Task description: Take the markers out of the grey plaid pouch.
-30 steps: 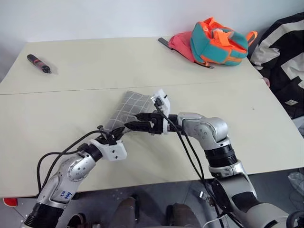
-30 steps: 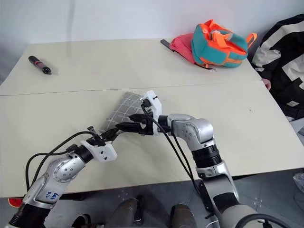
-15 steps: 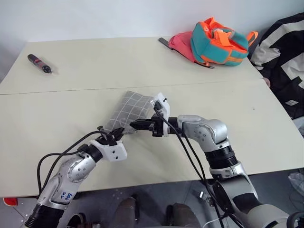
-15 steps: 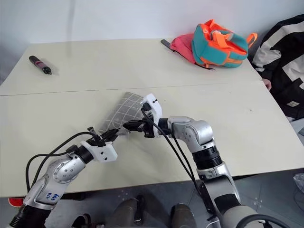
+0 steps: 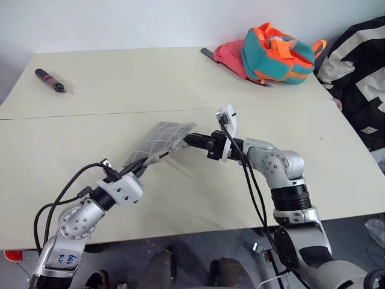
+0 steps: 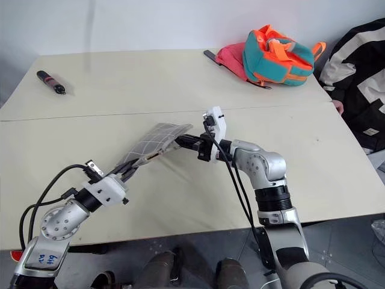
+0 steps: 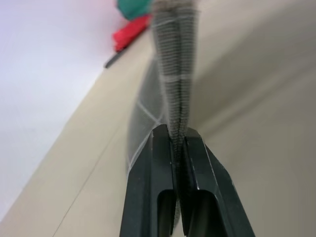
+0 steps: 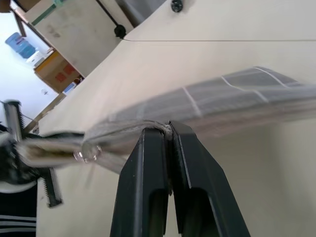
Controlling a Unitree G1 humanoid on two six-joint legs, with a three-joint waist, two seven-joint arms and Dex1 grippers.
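Beige table [image 5: 90, 138], grey plaid pouch [image 5: 161, 137] pinched between claws, contents hidden

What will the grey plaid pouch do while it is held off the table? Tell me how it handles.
Probably floppy: the grey plaid pouch hangs between the left pincer and the right pincer, bending along its length rather than staying flat. Likely light, since thin fingertip pinches on its edges hold it up. It seems grippy fabric, so slipping looks unlikely.

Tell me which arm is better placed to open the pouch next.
Right, probably. The right gripper is shut on the pouch edge near its far end, free to pull, while the left gripper pinches the near end, anchoring it above the table.
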